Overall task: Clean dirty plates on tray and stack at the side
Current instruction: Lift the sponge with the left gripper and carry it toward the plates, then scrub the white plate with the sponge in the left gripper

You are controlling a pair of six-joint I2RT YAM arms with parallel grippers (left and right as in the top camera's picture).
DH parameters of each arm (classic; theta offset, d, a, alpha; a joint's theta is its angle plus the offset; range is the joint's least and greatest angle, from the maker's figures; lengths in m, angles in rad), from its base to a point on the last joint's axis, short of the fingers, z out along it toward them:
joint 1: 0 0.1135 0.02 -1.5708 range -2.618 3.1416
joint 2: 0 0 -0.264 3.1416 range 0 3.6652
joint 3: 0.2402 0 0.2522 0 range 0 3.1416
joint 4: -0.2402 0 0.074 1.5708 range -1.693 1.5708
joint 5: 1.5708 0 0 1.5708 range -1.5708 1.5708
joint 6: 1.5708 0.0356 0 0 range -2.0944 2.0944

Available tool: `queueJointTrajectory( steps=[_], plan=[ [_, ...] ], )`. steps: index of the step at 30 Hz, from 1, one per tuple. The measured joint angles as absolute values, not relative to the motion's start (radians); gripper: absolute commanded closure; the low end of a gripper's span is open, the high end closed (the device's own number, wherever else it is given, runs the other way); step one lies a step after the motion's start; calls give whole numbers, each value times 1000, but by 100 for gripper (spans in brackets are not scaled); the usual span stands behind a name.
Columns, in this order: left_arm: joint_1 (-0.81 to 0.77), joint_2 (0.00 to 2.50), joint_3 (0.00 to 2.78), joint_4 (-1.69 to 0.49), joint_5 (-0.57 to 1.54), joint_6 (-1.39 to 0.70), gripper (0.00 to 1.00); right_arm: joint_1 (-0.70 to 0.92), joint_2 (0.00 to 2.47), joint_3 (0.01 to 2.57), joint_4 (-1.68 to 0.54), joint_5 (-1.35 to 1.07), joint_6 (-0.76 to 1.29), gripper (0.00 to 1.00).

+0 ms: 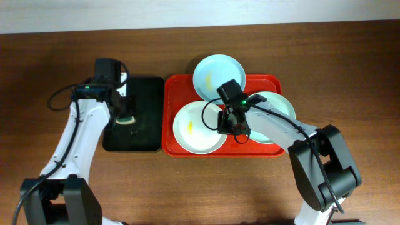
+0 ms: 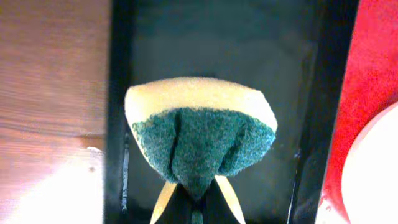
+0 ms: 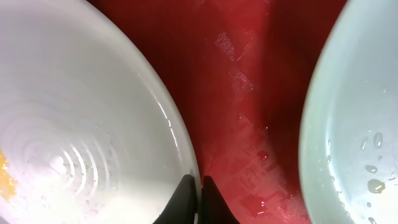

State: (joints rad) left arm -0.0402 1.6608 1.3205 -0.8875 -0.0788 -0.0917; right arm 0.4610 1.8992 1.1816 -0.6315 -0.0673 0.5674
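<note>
A glossy red tray [image 1: 177, 87] on a wood surface [image 1: 350, 75] holds three round, shallow plates: a white plate [image 1: 197, 128], a blue plate [image 1: 215, 74] and a green plate [image 1: 278, 103]. The right fingers [image 3: 186, 198] are clamped on the white plate's rim. The left fingers [image 2: 227, 198] pinch a folded sponge [image 2: 199, 124], yellow foam with green scrub, over a black tray [image 2: 236, 50].

Brown wooden table [image 1: 350, 62]; red tray [image 1: 178, 87] just beside black tray [image 1: 147, 112]

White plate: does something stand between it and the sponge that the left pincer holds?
Nothing tall does. Between the sponge and the white plate lie only the low rims of the black tray and the red tray. The right pincer pinches the plate's far rim, outside that path.
</note>
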Motion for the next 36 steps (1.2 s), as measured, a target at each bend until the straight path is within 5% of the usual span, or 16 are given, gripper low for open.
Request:
queueJointTrajectory(
  steps=[7,19,36],
  plan=[
    [-80,1662,1586,-1048,-69,-91,100,461,1899,1182,-634,-67,567,96],
    [-232,1810,1596,-1058,154,-91,100,462,1899,1182,-635,-67,568,96],
    [-369,2000,1596,-1010,188,-121,100,462,1899,1182,-635,-67,567,96]
  ],
)
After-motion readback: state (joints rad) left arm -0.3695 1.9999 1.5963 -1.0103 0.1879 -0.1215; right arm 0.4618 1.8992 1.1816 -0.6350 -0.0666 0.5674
